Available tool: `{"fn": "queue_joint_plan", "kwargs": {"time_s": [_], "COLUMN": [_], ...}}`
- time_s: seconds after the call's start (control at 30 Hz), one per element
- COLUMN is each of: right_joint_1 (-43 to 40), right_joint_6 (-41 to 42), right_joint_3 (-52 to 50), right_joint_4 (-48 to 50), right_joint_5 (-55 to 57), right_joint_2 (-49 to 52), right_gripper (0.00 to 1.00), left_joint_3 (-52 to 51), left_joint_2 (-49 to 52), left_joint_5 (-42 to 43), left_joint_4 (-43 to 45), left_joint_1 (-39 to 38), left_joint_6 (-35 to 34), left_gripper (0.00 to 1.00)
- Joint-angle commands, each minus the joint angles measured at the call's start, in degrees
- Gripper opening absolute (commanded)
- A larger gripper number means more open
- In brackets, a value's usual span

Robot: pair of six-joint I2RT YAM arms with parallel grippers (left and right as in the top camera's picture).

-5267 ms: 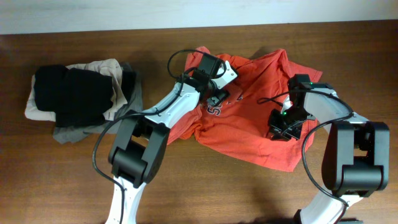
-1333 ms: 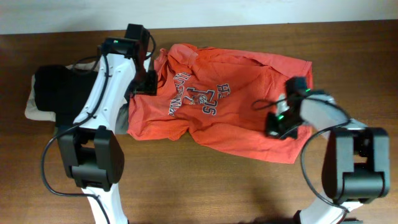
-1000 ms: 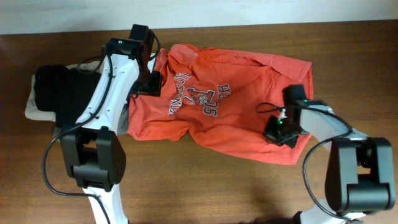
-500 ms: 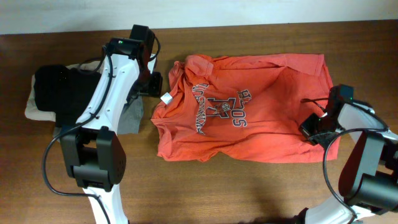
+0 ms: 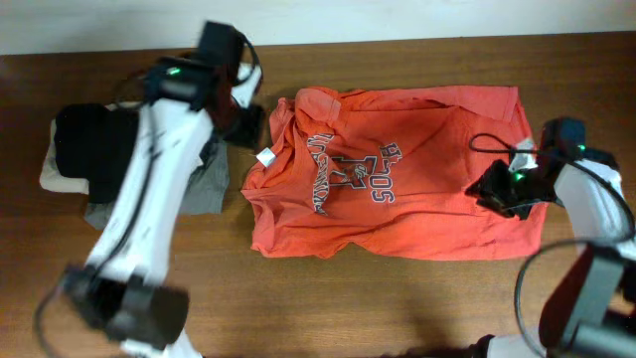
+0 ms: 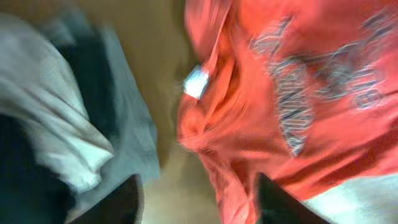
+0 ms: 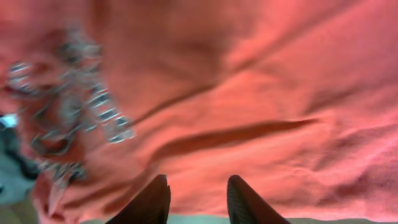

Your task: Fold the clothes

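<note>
The clothes, a red-orange T-shirt (image 5: pixel 417 214), lie spread face up across the middle of the table, white lettering (image 5: pixel 348 174) on the chest and a white tag (image 5: pixel 265 156) at the collar on the left. My left gripper (image 5: pixel 250 119) hovers open by the collar; in the left wrist view its fingers (image 6: pixel 118 202) straddle bare table and the shirt's edge (image 6: pixel 217 155), holding nothing. My right gripper (image 5: pixel 494 189) is over the shirt's right part. The right wrist view shows it open (image 7: pixel 196 202) above the cloth (image 7: pixel 261 93), with nothing between the fingertips.
A pile of folded garments sits at the left: black (image 5: pixel 99 149) on top, beige (image 5: pixel 55 174) and grey (image 5: pixel 204 189) under it, the grey one close to the shirt's collar. The table's far edge (image 5: pixel 397 42) meets a white wall.
The shirt was dragged right and flattened. Since then my right gripper has opened, let go of the right edge and risen above the cloth. The left arm is moving, blurred.
</note>
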Motion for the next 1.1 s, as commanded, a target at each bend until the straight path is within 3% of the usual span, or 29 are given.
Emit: {"fn": "queue_joint_plan", "kwargs": {"time_s": [0.0, 0.1, 0.17, 0.23, 0.33, 0.43, 0.6, 0.73, 1.07], "right_joint_1": [0.3, 0.3, 0.3, 0.3, 0.3, 0.3, 0.3, 0.3, 0.3], "right_joint_6": [-4.7, -4.6, -3.8, -3.3, -3.5, -4.2, -4.5, -4.6, -4.6], "right_joint_3": [1.1, 1.1, 1.1, 1.1, 1.1, 1.1, 1.1, 1.1, 1.1], "right_joint_4": [-0.3, -0.3, -1.2, -2.8, -5.8, -7.5, -7.5, -7.8, -8.1], "right_joint_5": [-4.3, -4.3, -3.6, -2.6, -1.4, -0.9, -0.9, -0.9, 1.1], "right_joint_2": [-9.0, -14.8, -18.1, -20.4, -22.1, -22.1, -22.0, -22.0, -22.0], "right_gripper": [0.40, 0.52, 0.61, 0.63, 0.63, 0.63, 0.63, 0.63, 0.63], "left_joint_3": [2.8, 2.8, 2.8, 2.7, -0.7, -8.9, -31.8, -45.3, -59.5], "left_joint_2": [-11.6, -16.4, -17.8, -17.9, -17.4, -17.4, -17.4, -17.3, -17.3], "left_joint_5": [3.3, 2.1, -0.3, -2.3, 0.4, 6.8, 16.8, 16.9, 22.6], "left_joint_4": [1.9, 3.7, 1.3, -3.8, -9.2, -9.0, 2.0, 10.8, 24.0], "left_joint_1": [0.1, 0.2, 0.2, 0.2, 0.2, 0.2, -2.0, -3.4, -3.4], "left_joint_6": [2.6, 2.5, 1.1, -1.2, -3.1, -2.9, 0.1, -0.1, -2.7], "left_gripper": [0.93, 0.94, 0.89, 0.79, 0.78, 0.78, 0.78, 0.85, 0.84]}}
